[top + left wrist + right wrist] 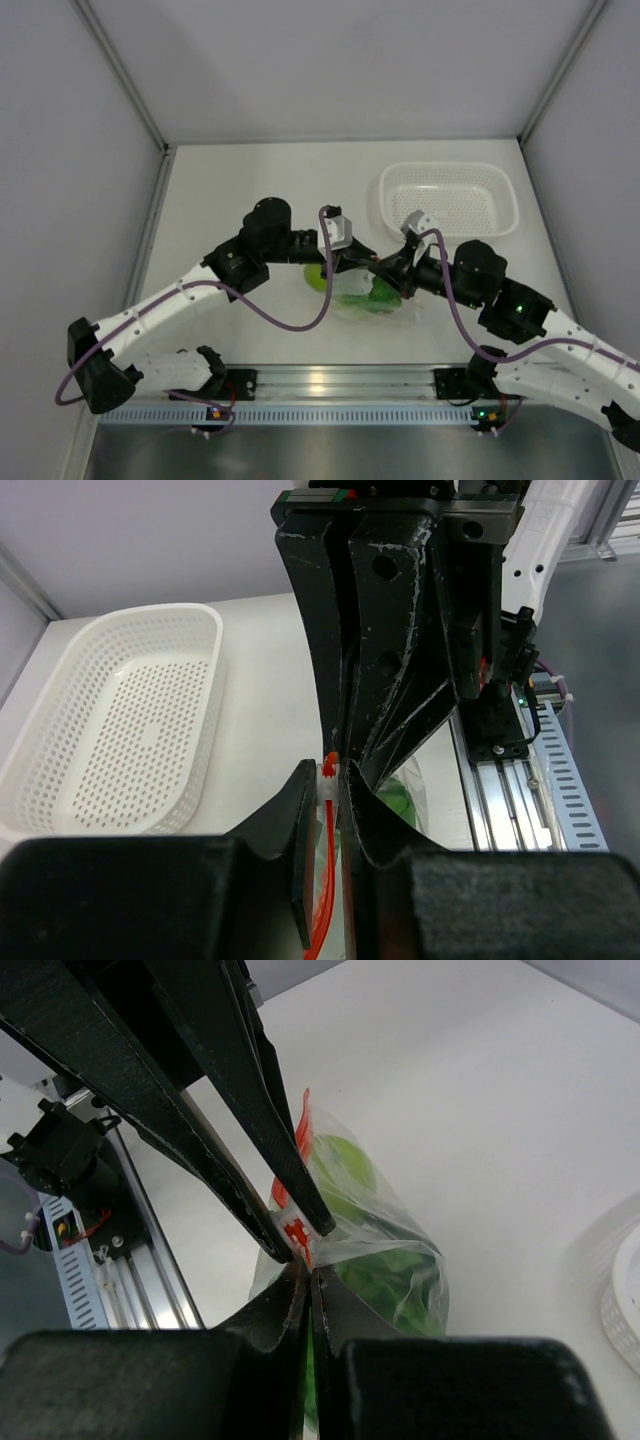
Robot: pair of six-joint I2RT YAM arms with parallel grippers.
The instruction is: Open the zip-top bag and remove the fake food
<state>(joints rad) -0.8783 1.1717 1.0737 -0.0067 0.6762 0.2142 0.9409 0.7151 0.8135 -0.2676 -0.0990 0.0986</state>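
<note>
Over a white table (240,190) between grey walls (60,150), I am pinching the bag (375,1260) by its zip (301,1135), left gripper (331,780) and right gripper (304,1268) both clamped there.

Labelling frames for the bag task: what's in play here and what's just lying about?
In play: bag; left tool and right tool, both shut on its zip strip; green food inside.
Lying about: basket, apart from the bag.
</note>
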